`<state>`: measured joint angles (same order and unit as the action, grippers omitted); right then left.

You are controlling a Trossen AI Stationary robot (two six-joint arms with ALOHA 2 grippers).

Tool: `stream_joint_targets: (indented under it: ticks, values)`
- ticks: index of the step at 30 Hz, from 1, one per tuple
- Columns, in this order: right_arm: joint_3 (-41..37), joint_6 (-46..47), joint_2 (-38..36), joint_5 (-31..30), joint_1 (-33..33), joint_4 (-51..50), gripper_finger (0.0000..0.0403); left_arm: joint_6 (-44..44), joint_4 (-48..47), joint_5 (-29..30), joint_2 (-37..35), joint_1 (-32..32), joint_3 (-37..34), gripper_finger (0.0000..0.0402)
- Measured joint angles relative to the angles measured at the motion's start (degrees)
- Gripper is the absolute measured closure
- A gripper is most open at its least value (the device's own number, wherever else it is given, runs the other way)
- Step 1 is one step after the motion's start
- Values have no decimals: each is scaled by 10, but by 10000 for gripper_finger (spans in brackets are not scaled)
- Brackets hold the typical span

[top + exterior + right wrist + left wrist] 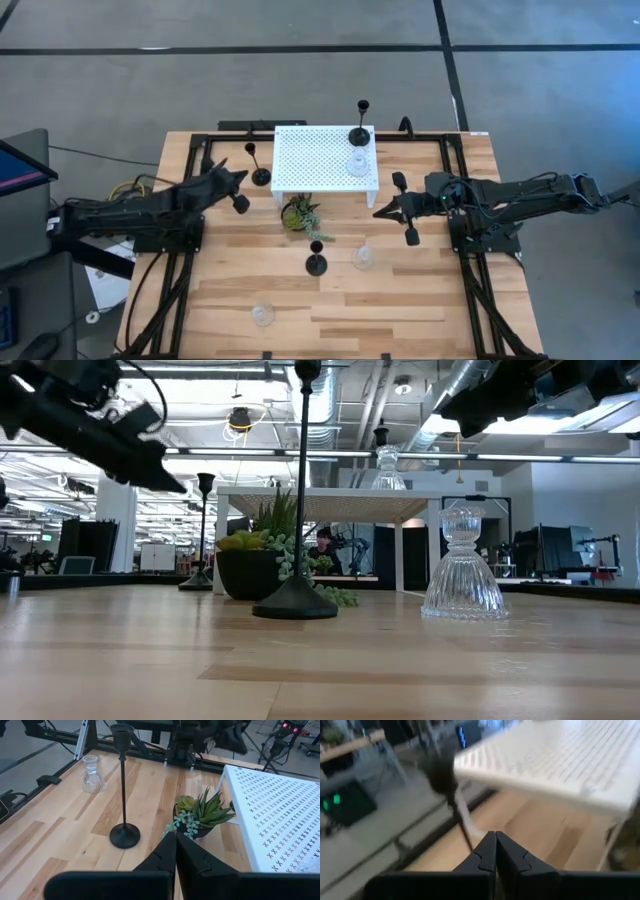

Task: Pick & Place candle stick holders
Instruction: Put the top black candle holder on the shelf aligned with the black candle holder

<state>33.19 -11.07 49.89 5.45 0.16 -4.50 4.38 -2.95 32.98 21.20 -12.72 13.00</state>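
A white perforated stand (325,160) at the table's far middle carries one black holder (360,130) and one clear glass holder (357,165). A second black holder (260,172) stands on its round base just left of the stand. A third black holder (316,262) stands near the table's middle, with a glass holder (363,258) to its right. Another glass holder (263,315) stands near the front edge. My left gripper (240,182) is shut and empty, close to the left of the second black holder (457,805). My right gripper (385,212) is shut and empty, to the right of the stand.
A small green potted plant (300,215) stands just in front of the stand, between my two grippers and behind the middle black holder (123,795). Black frame rails (180,290) run along the table's left and right sides. Bare wood lies at the front right.
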Motion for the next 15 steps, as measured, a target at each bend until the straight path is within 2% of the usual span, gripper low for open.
stream_joint_targets:
  ticks: [3, 7, 15]
  values:
    - [0, 0, 0, 0, 0, -2, 403, -12, -14, -47, 16, -45, 2, 399]
    - [0, 0, 0, 0, 0, -3, 403, -23, -18, -160, 17, -117, 2, 400]
    - [0, 0, 0, 0, 0, -3, 403, -18, -18, -299, 20, -231, 2, 396]
